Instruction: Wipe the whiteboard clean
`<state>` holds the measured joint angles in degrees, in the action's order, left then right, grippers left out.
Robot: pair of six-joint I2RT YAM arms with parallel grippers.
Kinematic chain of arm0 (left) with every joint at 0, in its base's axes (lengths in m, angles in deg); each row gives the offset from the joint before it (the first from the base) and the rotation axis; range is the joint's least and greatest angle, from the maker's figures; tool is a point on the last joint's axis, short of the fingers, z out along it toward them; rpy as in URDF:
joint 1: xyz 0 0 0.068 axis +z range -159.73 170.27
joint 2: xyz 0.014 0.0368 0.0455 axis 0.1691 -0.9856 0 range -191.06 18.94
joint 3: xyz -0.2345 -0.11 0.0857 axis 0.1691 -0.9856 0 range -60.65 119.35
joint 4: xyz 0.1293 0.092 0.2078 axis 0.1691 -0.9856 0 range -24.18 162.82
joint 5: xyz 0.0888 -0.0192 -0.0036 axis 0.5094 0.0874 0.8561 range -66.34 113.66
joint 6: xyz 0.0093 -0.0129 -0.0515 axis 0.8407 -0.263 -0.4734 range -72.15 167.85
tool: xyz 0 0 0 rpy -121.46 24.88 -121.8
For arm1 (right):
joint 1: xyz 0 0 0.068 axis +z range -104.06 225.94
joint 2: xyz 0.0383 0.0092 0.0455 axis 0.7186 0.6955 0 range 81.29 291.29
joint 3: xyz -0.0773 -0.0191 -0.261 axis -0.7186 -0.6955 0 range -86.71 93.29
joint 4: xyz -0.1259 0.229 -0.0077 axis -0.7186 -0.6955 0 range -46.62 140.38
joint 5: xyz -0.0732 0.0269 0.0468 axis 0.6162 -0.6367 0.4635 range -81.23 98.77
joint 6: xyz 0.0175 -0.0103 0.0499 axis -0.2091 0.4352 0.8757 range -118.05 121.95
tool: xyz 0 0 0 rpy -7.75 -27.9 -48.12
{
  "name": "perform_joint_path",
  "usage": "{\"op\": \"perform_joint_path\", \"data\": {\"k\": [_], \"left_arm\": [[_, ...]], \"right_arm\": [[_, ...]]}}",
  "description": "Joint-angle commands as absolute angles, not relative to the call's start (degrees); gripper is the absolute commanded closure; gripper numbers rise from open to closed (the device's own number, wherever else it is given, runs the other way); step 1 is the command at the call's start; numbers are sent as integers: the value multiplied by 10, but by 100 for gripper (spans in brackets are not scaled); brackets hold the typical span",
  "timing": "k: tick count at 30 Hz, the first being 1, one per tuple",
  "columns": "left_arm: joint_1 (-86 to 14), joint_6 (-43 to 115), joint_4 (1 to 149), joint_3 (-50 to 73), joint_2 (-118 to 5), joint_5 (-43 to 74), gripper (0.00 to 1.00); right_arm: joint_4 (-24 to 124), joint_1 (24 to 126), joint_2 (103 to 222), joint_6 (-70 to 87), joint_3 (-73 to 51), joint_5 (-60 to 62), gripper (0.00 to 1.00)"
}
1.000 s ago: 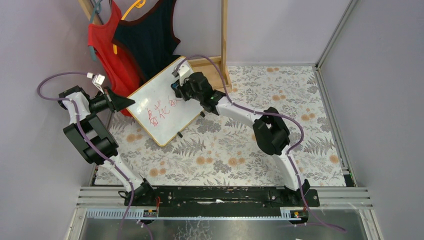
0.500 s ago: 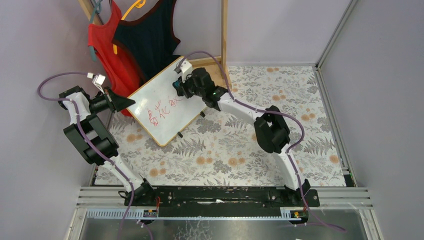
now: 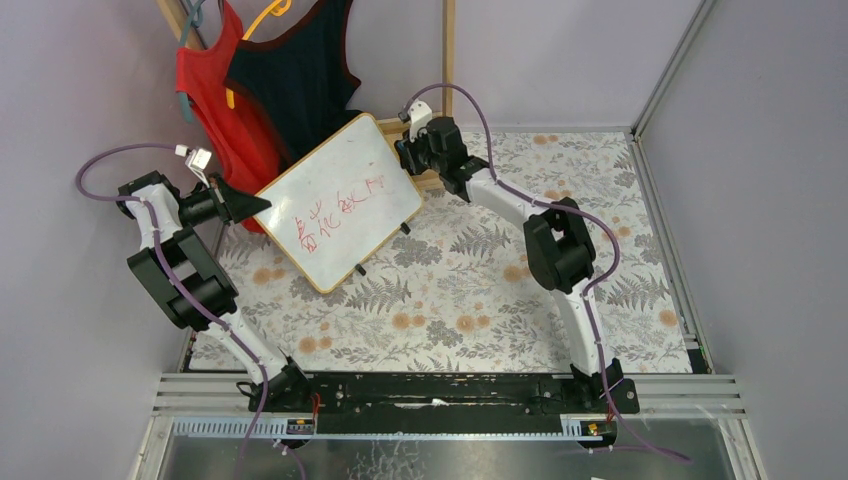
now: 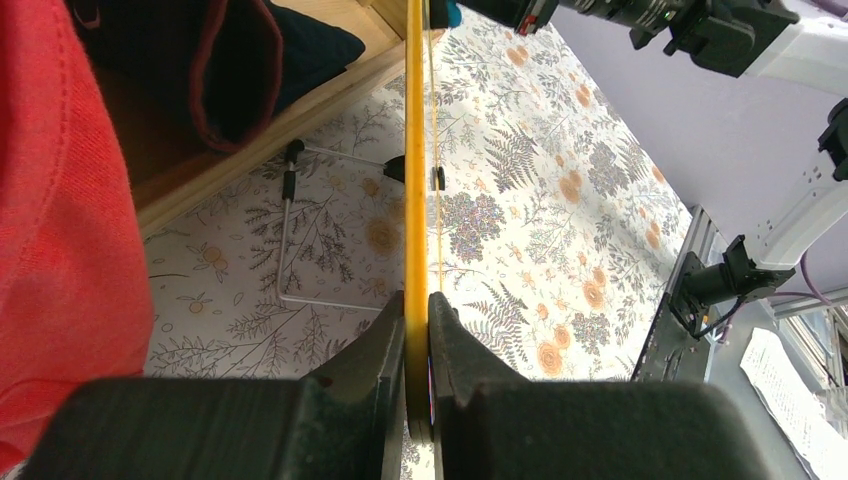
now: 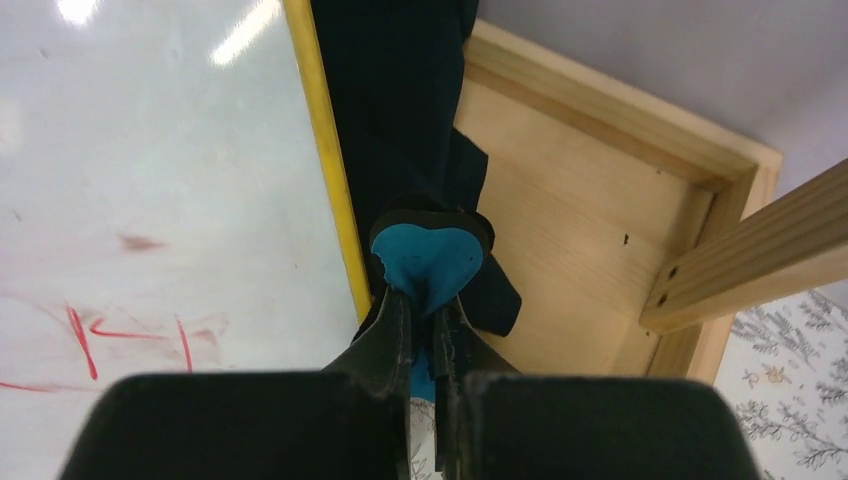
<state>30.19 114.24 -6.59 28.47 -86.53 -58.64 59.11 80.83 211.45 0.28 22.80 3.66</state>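
Whiteboard (image 3: 345, 185) standing at far left of floral cloth (image 3: 480, 300), near-left edge pinched in tightly closed left gripper (image 4: 417, 310). Red characters (image 3: 330, 218) crossing middle; erasing looking mostly undone. Wooden rack base (image 5: 590, 230) holding dark garment (image 5: 400, 100) hem. Right gripper (image 5: 422, 300) clamping blue eraser (image 5: 428, 262), hovering just beside board's far-right edge.

**The count, as it stands**

One whiteboard (image 3: 335, 205). One eraser (image 5: 428, 262). Two tops, there they are: red top (image 3: 205, 100) and dark top (image 3: 300, 80). Two arms: left arm (image 3: 180, 275), right arm (image 3: 555, 255). And one wooden stand (image 3: 449, 60).
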Motion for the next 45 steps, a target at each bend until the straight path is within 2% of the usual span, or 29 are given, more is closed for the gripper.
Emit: {"op": "perform_joint_path", "data": {"k": [1,8,18,23,36,45], "left_arm": [[297,1159,-50,278,-858,-543,100],[297,1159,-49,279,-854,-540,100],[297,1158,-49,278,-856,-543,100],[297,1160,-49,276,-857,-543,100],[297,1161,-49,276,-856,-542,100],[297,1160,-49,276,-859,-543,100]], "right_arm": [[626,826,2106,12,196,41,100],[652,851,2083,9,158,84,100],[739,865,1998,2,45,234,100],[733,865,1988,3,41,168,100],[648,874,2073,41,186,49,100],[652,917,2073,59,161,23,100]]}}
